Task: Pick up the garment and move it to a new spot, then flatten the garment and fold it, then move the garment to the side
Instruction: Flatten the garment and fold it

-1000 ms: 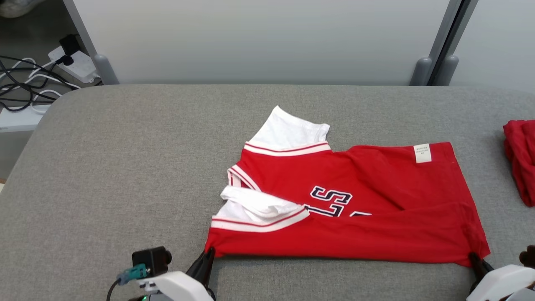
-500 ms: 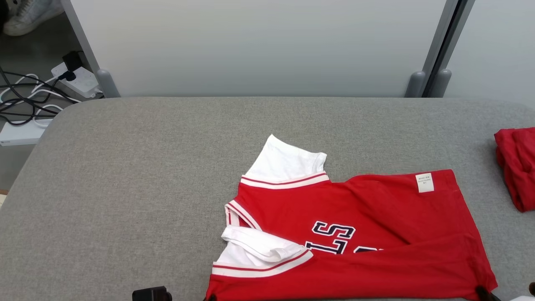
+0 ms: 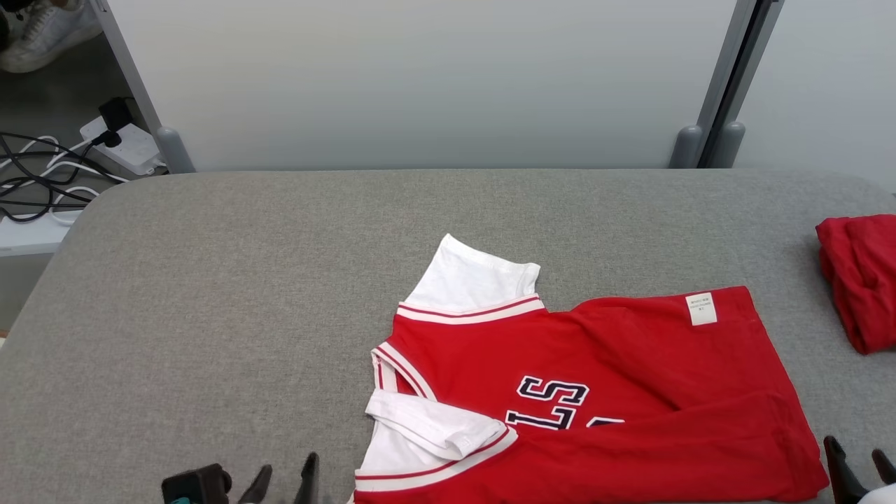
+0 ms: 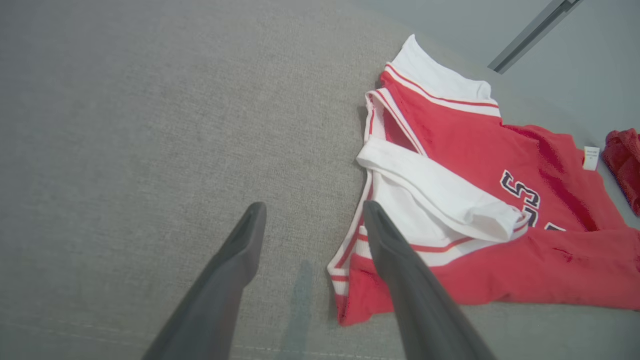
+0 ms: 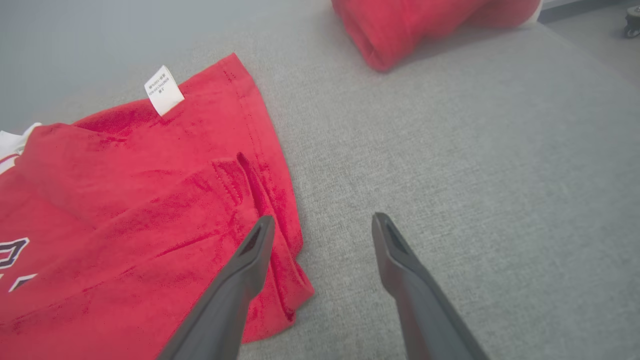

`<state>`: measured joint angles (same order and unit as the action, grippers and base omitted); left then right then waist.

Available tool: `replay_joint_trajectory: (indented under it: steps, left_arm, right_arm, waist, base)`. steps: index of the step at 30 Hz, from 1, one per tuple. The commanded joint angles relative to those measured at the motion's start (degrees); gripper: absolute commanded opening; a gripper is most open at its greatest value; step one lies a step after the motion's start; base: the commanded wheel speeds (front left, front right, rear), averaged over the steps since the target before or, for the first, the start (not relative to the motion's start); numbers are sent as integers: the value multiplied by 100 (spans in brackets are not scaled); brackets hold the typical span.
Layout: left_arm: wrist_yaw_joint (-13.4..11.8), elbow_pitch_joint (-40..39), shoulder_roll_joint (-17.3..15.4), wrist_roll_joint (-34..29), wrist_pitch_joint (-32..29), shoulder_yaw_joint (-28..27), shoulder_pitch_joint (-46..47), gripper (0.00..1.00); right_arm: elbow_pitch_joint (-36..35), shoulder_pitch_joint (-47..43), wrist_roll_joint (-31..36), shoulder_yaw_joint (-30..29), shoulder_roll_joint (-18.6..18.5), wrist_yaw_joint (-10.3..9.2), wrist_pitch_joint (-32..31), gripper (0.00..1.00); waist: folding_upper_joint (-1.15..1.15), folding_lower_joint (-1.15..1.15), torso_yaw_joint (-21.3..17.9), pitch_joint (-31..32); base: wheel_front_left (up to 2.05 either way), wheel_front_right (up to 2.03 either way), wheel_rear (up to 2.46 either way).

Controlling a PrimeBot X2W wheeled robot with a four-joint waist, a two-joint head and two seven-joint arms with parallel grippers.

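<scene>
Left pincer [image 3: 288, 463] and right pincer [image 3: 854, 448] hover low at the near edge, fingers spread, holding nothing, each just beside a near corner of the shirt [image 3: 595, 392]. It lies half-folded on the grey surface [image 3: 210, 280]; I'd pinch both corners evenly and carry them together, avoiding the red bundle [image 3: 857, 280] beyond.

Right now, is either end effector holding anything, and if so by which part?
Nothing is held. The left end effector is open near the jersey's shoulder corner, and the right end effector is open near its hem corner.
</scene>
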<state>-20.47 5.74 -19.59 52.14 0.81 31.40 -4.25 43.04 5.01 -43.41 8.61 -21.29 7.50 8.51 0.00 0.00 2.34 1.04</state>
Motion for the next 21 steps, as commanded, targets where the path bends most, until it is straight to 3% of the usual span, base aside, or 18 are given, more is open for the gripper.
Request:
replay_joint_trajectory:
  steps: [1, 10, 16, 21]
  left_arm:
    - [-85, -216, -84, -121, 360, -383, 338, 100]
    - [4, -211, 179, -593, 1293, -679, 783, 100]
    - [152, -87, 524, -1154, 1412, -793, 906, 100]
    - [165, 27, 719, -2037, 1417, -864, 814, 100]
  right_arm:
    - [-255, 203, 304, -46, -110, -1, 286, 100]
    - [-1095, 398, 1309, -335, 285, -1, 612, 100]
    - [-1864, 264, 2001, -206, 589, -1, 645, 100]
    - [-2546, -22, 2386, -82, 835, -1, 647, 100]
  waist:
    - [0, 0, -24, 14]
    - [0, 0, -90, 82]
    - [0, 0, -143, 210]
    - [0, 0, -185, 343]
  base:
    - [0, 0, 0]
    - [0, 0, 0]
    - [0, 0, 0]
    - [0, 0, 0]
